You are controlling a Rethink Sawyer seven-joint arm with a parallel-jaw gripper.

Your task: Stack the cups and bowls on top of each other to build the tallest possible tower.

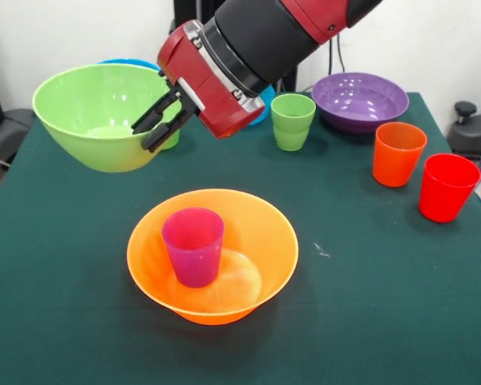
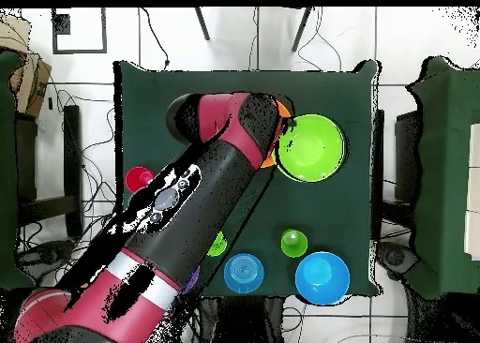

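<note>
At ten o'clock above the table [image 1: 385, 321], the gripper [image 1: 162, 119] is clamped on the green bowl's [image 1: 96, 112] rim, carrying it aloft, presumably bound for the purple cup [image 1: 193, 246] standing upright inside the orange bowl [image 1: 264, 233].

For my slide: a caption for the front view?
Gripper holds the green bowl aloft by its rim, beside the orange bowl containing a purple cup.
</note>
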